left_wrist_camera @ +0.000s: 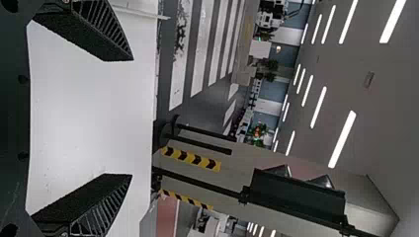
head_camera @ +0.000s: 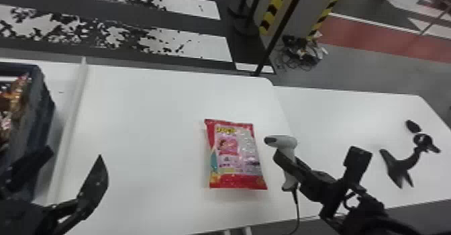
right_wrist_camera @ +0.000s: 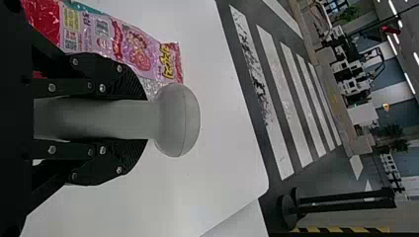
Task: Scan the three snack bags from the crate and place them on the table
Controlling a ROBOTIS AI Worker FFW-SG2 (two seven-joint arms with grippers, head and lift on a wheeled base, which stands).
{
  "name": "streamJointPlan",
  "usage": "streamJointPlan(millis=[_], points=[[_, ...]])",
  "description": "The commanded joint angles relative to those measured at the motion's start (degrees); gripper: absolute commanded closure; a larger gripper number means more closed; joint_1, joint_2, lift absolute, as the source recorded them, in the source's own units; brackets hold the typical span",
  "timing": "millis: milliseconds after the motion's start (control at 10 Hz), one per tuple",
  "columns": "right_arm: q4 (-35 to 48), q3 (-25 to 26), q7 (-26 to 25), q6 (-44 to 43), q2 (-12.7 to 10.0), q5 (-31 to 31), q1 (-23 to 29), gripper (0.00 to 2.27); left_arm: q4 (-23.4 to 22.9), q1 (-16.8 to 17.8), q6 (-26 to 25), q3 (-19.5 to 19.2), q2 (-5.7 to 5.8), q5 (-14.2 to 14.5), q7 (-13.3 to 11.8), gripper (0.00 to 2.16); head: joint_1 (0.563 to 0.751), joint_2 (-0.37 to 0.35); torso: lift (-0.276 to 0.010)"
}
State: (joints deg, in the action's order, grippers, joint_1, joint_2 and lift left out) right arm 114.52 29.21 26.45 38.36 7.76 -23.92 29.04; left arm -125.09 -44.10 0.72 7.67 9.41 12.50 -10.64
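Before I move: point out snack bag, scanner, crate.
Snack bag [head_camera: 236,155]: head view, middle of its printed front.
Scanner [right_wrist_camera: 179,120]: right wrist view, its rounded head.
Crate [head_camera: 39,98]: head view, its dark side wall.

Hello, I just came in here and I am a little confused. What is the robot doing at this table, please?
The robot's right gripper has its fingers closed on a handheld scanner, with the scanner's head facing a red and pink snack bag that lies on the white table. The left gripper is open and empty, near the dark crate, which holds more packages. Whether this bag is scanned, I cannot tell.
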Motion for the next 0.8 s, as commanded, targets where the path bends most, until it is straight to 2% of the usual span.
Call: streamJointPlan(millis=[0, 200, 400, 700], points=[[3.1, -1.9, 0.0, 0.5, -1.3, -0.7, 2.2, 2.05, 0.0, -0.2, 0.0, 0.1, 0.0, 0.0, -0.1, 0.02, 0.695, -0.35, -0.062], [5.1, -5.6, -0.8, -0.1, -2.6, -0.5, 4.0, 2.05, 0.0, -0.3, 0.0, 0.4, 0.0, -0.2, -0.1, 0.02, 0.695, -0.35, -0.062], [5.0, -9.0, -1.3, -1.1, -4.0, 1.0, 4.7, 2.05, -0.1, -0.8, 0.4, 0.4, 0.0, -0.2, -0.3, 0.02, 0.695, -0.31, -0.062], [5.0, -13.5, -3.5, -4.3, -4.1, 3.8, 6.5, 2.05, 0.1, -1.3, 0.9, 0.1, 0.09, -0.3, -0.3, 0.02, 0.695, -0.257, -0.062]])
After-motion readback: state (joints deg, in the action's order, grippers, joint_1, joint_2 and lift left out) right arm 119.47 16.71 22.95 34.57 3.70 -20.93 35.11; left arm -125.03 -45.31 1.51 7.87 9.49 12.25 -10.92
